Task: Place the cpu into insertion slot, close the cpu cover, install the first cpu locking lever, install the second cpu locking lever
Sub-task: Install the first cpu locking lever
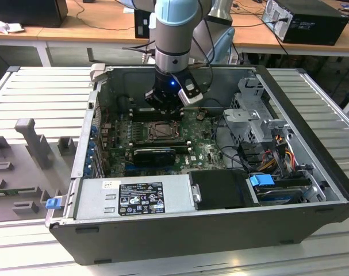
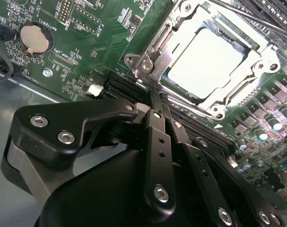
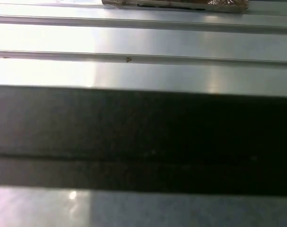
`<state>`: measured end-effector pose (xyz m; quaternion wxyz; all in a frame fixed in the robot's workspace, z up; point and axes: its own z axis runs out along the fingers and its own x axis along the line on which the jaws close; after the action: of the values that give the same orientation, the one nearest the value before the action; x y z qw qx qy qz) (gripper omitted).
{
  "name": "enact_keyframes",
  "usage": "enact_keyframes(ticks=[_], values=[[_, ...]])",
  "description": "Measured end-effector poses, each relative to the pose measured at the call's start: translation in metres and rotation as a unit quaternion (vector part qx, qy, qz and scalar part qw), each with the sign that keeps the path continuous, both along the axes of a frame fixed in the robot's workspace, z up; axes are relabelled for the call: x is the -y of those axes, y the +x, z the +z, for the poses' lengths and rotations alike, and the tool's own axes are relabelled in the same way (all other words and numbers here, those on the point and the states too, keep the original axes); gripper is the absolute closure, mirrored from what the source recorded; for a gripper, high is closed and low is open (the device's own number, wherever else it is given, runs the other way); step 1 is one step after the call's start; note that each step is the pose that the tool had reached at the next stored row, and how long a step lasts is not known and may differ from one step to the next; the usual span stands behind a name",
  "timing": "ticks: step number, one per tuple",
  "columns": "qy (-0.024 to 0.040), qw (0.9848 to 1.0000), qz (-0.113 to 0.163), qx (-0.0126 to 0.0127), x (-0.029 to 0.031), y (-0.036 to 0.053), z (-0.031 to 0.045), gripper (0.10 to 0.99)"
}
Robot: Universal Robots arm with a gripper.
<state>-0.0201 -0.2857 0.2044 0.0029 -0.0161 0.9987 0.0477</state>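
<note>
My claw point(image 2: 155, 100) has its 2 black fingers point(image 2: 158, 142) pressed together with nothing between them, the tips hanging just over the near edge of the socket; in the exterior view my claw point(image 1: 164, 105) sits low inside the open computer case point(image 1: 312, 144), close to its back wall, with a blue light glowing on my wrist. The cpu point(image 2: 205, 62) lies flat in the socket, its dull silver top glaring pale and square; the cpu cover point(image 2: 249, 85) is folded down around it, a thin silvery frame whose square opening leaves the chip's top bare, with screw heads at its corners; I cannot tell how the locking levers stand. The green motherboard point(image 2: 110, 28) carries a round coin battery point(image 2: 32, 39) toward one corner and dark slots point(image 2: 124, 85) just beside the socket. In the exterior view the grey power supply point(image 1: 134, 198) runs along the case's front edge, and a drive cage point(image 1: 252, 118) with coloured cables point(image 1: 277, 155) crowds the side at the exterior view's right.
</note>
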Motion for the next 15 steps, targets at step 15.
enact_keyframes(ticks=[15], values=[[-0.0117,0.9999,0.0,0.0001,0.0,0.0008,-0.0025,0.98]])
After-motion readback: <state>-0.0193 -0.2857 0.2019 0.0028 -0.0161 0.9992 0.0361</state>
